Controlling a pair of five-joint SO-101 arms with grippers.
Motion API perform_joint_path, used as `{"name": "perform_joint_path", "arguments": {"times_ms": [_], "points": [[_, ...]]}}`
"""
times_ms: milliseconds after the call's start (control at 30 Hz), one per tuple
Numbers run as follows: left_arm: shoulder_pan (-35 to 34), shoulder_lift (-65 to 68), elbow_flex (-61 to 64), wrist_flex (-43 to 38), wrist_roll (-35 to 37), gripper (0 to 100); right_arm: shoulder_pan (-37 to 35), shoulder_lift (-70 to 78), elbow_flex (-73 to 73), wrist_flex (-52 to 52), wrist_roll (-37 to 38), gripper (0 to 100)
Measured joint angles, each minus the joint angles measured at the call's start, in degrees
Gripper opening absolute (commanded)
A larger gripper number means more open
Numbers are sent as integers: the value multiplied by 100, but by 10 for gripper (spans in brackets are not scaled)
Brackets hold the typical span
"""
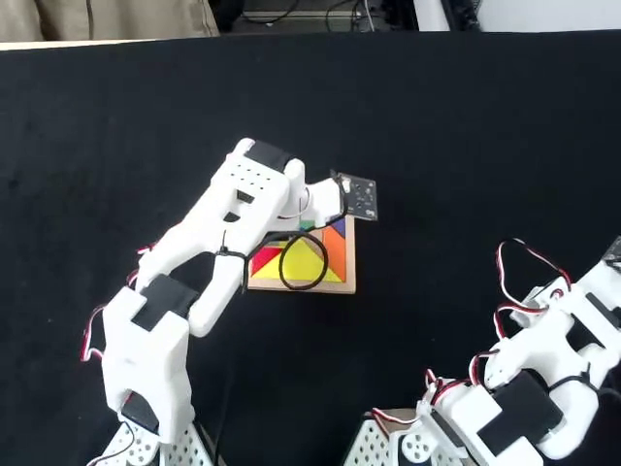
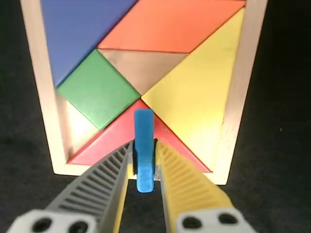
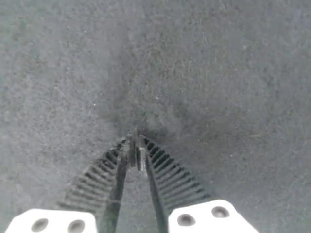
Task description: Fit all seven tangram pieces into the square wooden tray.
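Observation:
The square wooden tray (image 2: 233,111) holds a big blue triangle (image 2: 73,34), an orange piece (image 2: 175,26), a large yellow triangle (image 2: 194,102), a green square (image 2: 97,90) and a red triangle (image 2: 109,141). A brown triangular patch (image 2: 143,68) lies at the centre and a pale one (image 2: 77,126) beside the green square. My left gripper (image 2: 144,145) is shut on a small blue piece (image 2: 143,124), held on edge over the red triangle. In the high view the left arm (image 1: 233,218) covers much of the tray (image 1: 344,284). My right gripper (image 3: 137,150) is shut above bare cloth.
A black cloth (image 1: 466,126) covers the whole table. The right arm (image 1: 543,388) sits folded at the front right, well apart from the tray. A cable loop (image 1: 303,267) from the left arm hangs over the tray.

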Motion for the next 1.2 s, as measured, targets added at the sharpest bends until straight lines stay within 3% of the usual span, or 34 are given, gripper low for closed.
{"name": "perform_joint_path", "arguments": {"times_ms": [300, 533, 1200], "points": [[-53, 0, 0, -53, -9, 48, 0, 0, 0, 0, 0, 12], [-88, 0, -141, -141, 185, 314, 0, 0, 0, 0, 35, 12], [-554, 0, -141, -1275, 70, 278, 0, 0, 0, 0, 35, 12]]}}
